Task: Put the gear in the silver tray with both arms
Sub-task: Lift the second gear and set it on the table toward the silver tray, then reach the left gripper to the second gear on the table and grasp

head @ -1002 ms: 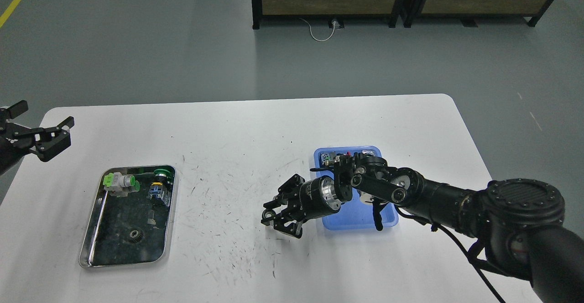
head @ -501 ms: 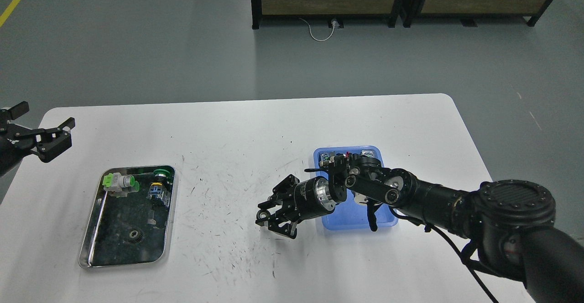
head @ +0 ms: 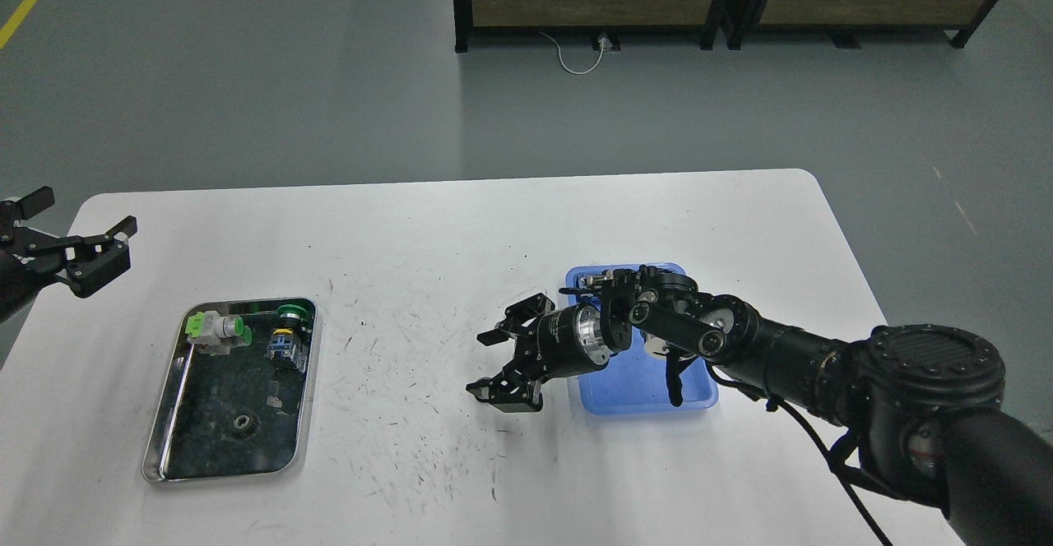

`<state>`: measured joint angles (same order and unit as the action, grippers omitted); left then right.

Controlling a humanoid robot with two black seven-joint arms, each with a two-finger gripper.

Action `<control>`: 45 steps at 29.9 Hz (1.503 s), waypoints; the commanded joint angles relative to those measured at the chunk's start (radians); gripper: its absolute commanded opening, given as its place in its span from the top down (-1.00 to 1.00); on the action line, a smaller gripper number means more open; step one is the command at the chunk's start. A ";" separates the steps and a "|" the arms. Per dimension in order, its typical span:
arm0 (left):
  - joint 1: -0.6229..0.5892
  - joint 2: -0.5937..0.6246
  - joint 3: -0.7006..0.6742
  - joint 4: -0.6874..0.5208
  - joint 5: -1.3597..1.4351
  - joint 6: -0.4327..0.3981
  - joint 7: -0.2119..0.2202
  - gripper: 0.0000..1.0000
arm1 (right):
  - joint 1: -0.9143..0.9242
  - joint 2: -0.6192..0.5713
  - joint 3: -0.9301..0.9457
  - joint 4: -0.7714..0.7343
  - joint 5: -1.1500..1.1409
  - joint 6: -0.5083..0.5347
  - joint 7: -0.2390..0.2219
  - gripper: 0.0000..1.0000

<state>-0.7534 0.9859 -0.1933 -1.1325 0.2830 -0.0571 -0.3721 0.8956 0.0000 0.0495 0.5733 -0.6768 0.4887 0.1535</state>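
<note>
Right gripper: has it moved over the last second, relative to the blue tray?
Yes. The right gripper has opened wider and its wrist has turned; it stays just left of the blue tray, with only a small net shift.

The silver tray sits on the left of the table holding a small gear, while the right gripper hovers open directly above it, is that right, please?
Not quite. In the head view, the right gripper hovers open beside the blue tray, far from the silver tray. The gear does lie in it.
</note>
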 commanded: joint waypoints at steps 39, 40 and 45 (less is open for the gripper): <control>0.097 -0.799 0.198 0.229 0.427 0.103 0.015 -0.96 | 0.055 -0.393 0.329 -0.047 0.022 0.000 -0.009 -0.56; 0.097 -0.811 0.198 0.244 0.424 0.102 0.018 -0.96 | 0.055 -0.393 0.329 -0.047 0.022 0.000 -0.009 -0.56; 0.094 -0.837 0.199 0.281 0.423 0.098 0.021 -0.95 | 0.051 -0.394 0.329 -0.047 0.022 0.000 -0.009 -0.56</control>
<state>-0.6590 0.1642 0.0056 -0.8700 0.7071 0.0431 -0.3519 0.9489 -0.3927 0.3789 0.5261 -0.6549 0.4887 0.1441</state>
